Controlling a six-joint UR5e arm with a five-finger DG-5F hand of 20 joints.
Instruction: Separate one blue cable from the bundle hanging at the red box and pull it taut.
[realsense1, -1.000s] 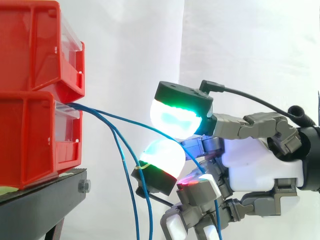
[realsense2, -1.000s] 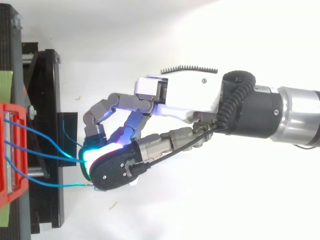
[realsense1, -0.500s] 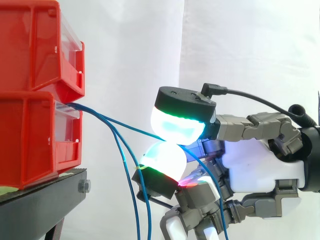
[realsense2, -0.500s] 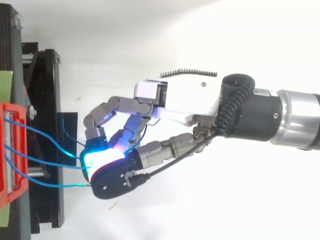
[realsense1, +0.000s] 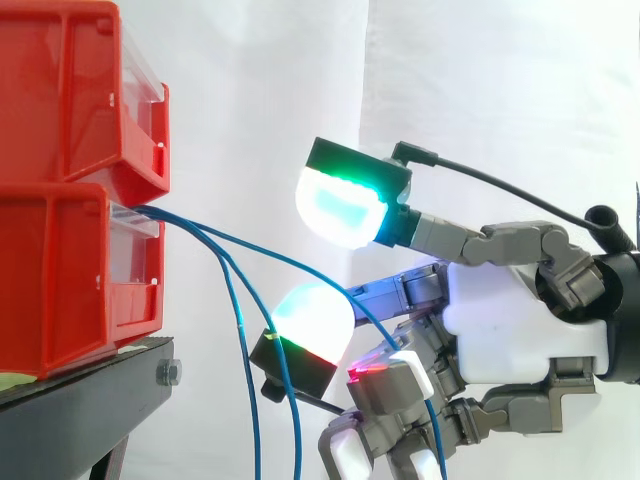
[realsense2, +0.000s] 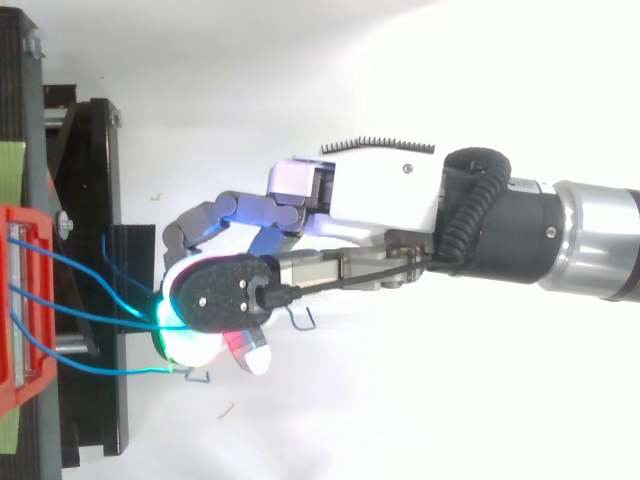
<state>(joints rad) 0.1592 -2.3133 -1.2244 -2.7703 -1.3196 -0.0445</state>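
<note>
The lower red bin (realsense1: 70, 280) sits under a second red bin (realsense1: 70, 90) on the black stand (realsense1: 90, 385). The blue cables leave the lower bin's front lip at three separate spots, though from the side they seem to fan out from a single one. Most of them, the other blue cables (realsense1: 240, 320), drop almost straight down beside the stand under their own weight.

One blue cable (realsense1: 262, 250) takes a different line. It slopes away from the bin to the right, into the hand (realsense1: 520, 320), and then falls behind the lower curled fingers. That slope sets it apart from the hanging ones, but it bows gently, so I judge it is not yet taut.

The hand comes in level from the right with its palm side toward the bin. This puts the two glowing pads squarely across the cable's path. The upper pad (realsense1: 340, 205) is raised well clear of the lower pad (realsense1: 312, 312), and the cable runs through the gap close to the top of the lower one. The pads are apart and clamp nothing, so the cable seems merely threaded between them.

From above, the hand (realsense2: 370, 195) hovers just off the stand's edge, where the strands from the red bin (realsense2: 25, 300) converge beneath it. This placement probably keeps the chosen strand within reach for a fresh pinch.
</note>
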